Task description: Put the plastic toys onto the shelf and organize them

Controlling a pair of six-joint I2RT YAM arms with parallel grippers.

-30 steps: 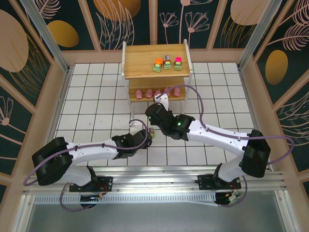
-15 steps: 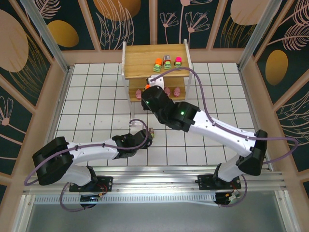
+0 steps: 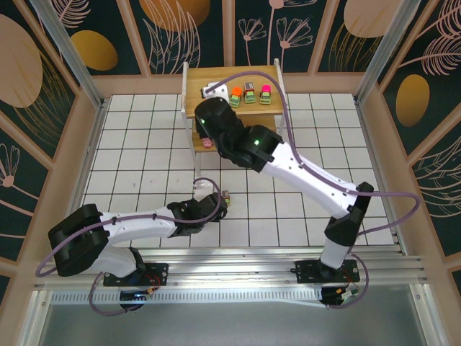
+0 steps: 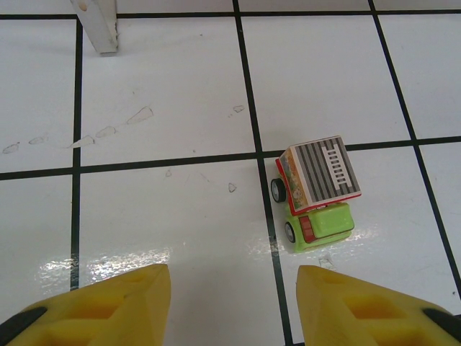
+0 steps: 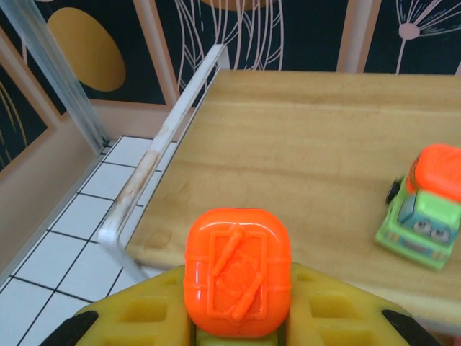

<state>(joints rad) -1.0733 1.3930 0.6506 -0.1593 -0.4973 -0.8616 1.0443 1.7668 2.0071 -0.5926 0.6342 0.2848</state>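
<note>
In the right wrist view my right gripper (image 5: 239, 306) is shut on a green vehicle with an orange top (image 5: 238, 277), held above the left front part of the shelf's top board (image 5: 288, 144). In the top view this gripper (image 3: 210, 91) hovers over the shelf (image 3: 216, 79), left of three vehicles (image 3: 249, 94) lined up there. One pink pig (image 3: 208, 143) peeks out on the lower tier; my arm hides the others. My left gripper (image 4: 234, 313) is open low over the floor. A green vehicle with a grey striped top (image 4: 317, 189) lies just ahead, right of centre.
Another orange-topped green vehicle (image 5: 425, 209) stands on the top board to the right of my held toy. The shelf's white frame rail (image 5: 158, 151) runs along its left edge. A white shelf leg (image 4: 97, 25) stands on the tiled floor far left of the striped vehicle.
My right arm has risen from in front of the lower tier to the left part of the top board, carrying the orange-topped vehicle. The left arm has not moved.
</note>
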